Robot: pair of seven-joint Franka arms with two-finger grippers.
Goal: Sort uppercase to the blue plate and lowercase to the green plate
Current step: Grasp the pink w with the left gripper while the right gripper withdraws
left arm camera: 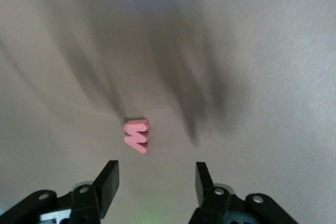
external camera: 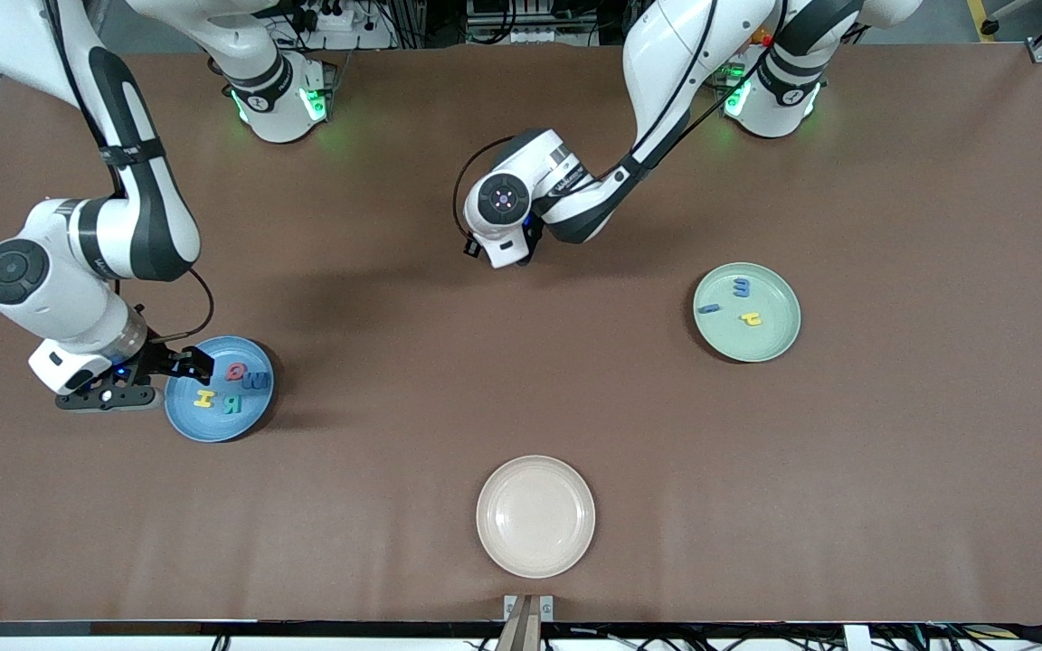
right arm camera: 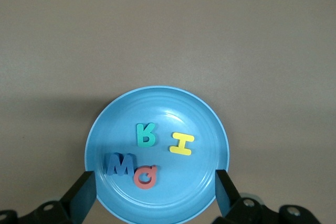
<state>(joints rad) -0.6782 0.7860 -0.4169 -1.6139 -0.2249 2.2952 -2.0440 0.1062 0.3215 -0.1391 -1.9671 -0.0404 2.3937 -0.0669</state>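
Note:
The blue plate [external camera: 191,425] lies toward the right arm's end of the table. It holds the uppercase letters: red Q [right arm camera: 145,177], blue W [right arm camera: 119,164], teal R [right arm camera: 146,135] and yellow H [right arm camera: 182,144]. My right gripper [right arm camera: 155,190] hovers open over that plate's rim, holding nothing. The green plate [external camera: 779,339] carries lowercase blue m [external camera: 742,287], dark blue i [external camera: 709,308] and yellow r [external camera: 752,318]. A small red w [left arm camera: 137,135] lies on the bare table just ahead of my open left gripper [left arm camera: 156,179]. In the front view the left wrist [external camera: 503,212] hides both.
A cream plate [external camera: 535,515] with nothing on it sits near the table's front edge, midway between the two coloured plates. Brown table surface [external camera: 521,380] stretches between the plates.

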